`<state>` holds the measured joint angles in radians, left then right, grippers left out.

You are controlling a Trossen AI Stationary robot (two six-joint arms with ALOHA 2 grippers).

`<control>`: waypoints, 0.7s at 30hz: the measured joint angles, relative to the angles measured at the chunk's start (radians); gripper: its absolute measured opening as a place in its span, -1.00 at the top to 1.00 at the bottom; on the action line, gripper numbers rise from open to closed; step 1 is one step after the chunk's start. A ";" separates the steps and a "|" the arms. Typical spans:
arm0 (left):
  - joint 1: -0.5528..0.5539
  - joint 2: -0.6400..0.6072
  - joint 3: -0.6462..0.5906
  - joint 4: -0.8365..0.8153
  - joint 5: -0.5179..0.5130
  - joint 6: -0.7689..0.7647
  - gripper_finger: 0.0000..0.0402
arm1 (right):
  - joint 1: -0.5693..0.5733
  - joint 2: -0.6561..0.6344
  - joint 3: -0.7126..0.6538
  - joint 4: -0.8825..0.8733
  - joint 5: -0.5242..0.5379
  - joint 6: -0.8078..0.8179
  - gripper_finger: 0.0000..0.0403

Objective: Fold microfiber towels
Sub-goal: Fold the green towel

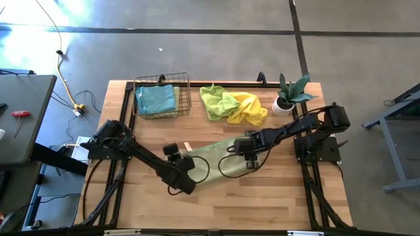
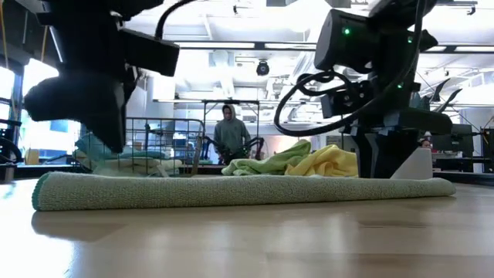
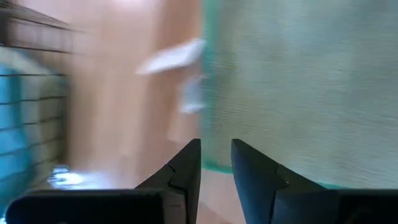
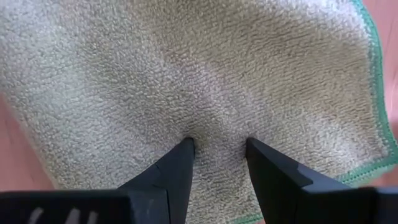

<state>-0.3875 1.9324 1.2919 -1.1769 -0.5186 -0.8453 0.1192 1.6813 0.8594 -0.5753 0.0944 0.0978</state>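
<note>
A pale sage green towel (image 1: 216,159) lies flat in the middle of the wooden counter (image 1: 275,196). The left end effector (image 3: 216,163) hangs above the towel's left edge with a narrow gap between its fingers and nothing held, while the right end effector (image 4: 219,163) presses its parted fingertips (image 4: 186,148) down into the nap near the towel's right end. At the back, a blue towel (image 1: 156,99) sits in a wire basket (image 1: 163,80), and lime green (image 1: 216,101) and yellow (image 1: 249,108) towels lie crumpled beside a potted plant (image 1: 289,95).

Bright, even overhead light, strong glare on the floor (image 1: 26,36) at the high view's upper left, low view backlit by ceiling lights, left wrist view motion-blurred, sage towel (image 4: 205,81) sharply focused in the right wrist view.
</note>
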 joint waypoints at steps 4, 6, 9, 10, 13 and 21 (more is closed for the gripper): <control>-0.003 0.000 0.001 0.066 0.085 0.036 0.61 | -0.001 -0.015 -0.007 0.002 -0.028 0.000 0.27; -0.008 0.000 0.001 0.063 0.073 0.036 0.61 | -0.002 -0.022 -0.008 -0.005 -0.055 0.005 0.27; -0.009 0.000 0.001 0.036 0.024 0.027 0.61 | -0.001 -0.035 0.001 -0.071 -0.097 0.026 0.27; -0.009 0.000 0.004 0.020 0.012 0.016 0.61 | 0.000 -0.040 0.008 -0.106 -0.096 0.033 0.27; -0.003 0.000 0.025 0.008 -0.006 0.014 0.61 | 0.000 -0.065 0.039 -0.168 -0.062 0.043 0.27; -0.004 -0.002 0.090 0.218 0.001 0.203 0.61 | 0.000 -0.134 0.060 -0.182 -0.036 0.070 0.27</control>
<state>-0.3916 1.9308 1.3823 -0.9585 -0.5174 -0.6427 0.1188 1.5473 0.9198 -0.7576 0.0583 0.1680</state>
